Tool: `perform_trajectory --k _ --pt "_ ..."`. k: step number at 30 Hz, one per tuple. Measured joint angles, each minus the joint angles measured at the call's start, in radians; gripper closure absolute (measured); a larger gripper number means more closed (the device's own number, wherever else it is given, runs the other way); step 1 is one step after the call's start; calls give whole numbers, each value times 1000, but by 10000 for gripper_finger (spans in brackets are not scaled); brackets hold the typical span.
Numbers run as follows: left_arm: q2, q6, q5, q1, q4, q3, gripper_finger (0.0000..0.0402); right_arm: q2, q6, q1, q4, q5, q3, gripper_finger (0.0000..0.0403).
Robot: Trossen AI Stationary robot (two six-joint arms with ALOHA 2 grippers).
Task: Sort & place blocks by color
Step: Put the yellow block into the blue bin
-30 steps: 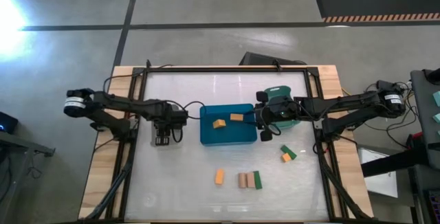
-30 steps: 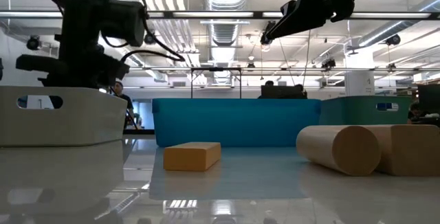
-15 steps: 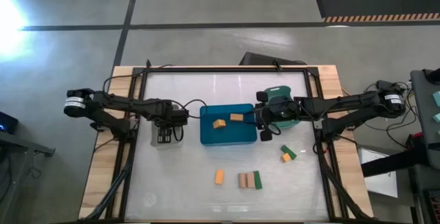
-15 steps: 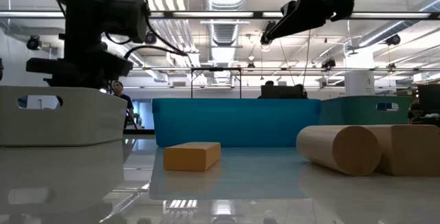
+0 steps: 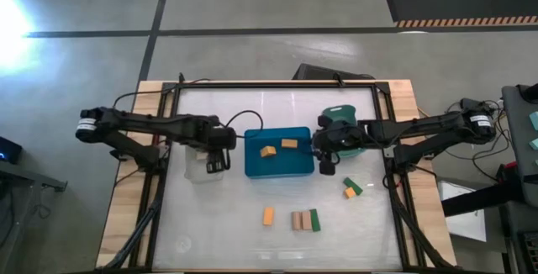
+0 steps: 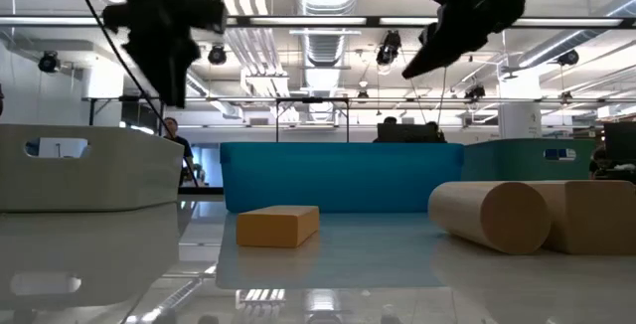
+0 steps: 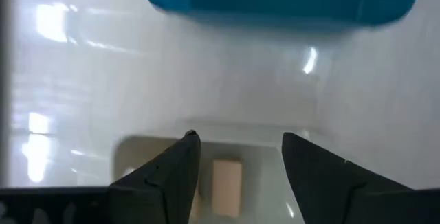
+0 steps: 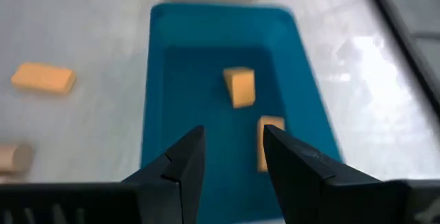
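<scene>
My left gripper hangs open above the clear bin, near the side that faces the blue bin. A pale tan block lies flat on the clear bin's floor below it. My right gripper is open and empty, above the right rim of the blue bin. Two orange blocks lie in that bin. On the table lie an orange block, two tan pieces beside a green block, and a green and orange pair.
A teal bin stands behind my right gripper, right of the blue bin. A dark frame and wooden borders edge the white table. In the low view the orange block and tan rounds lie in front of the blue bin.
My left gripper has risen and moved toward the table's right, from the middle of the clear bin to its side nearest the blue bin. My right gripper has shifted slightly toward the right edge and tipped downward. No block has moved.
</scene>
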Motion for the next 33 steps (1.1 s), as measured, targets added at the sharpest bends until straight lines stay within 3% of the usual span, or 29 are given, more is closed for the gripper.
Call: perform_trajectory --k 10,20,26,33 --pt "-2 -180 -194 -136 56 77 212 0 267 95 -269 -8 73 264" --pt "3 -199 -266 -267 366 63 212 6 310 206 -637 -139 65 264" --pt "4 -179 -309 -306 403 64 212 43 293 331 -668 -100 38 258" --pt "4 -180 -332 -309 411 63 212 181 297 423 -669 -48 38 223"
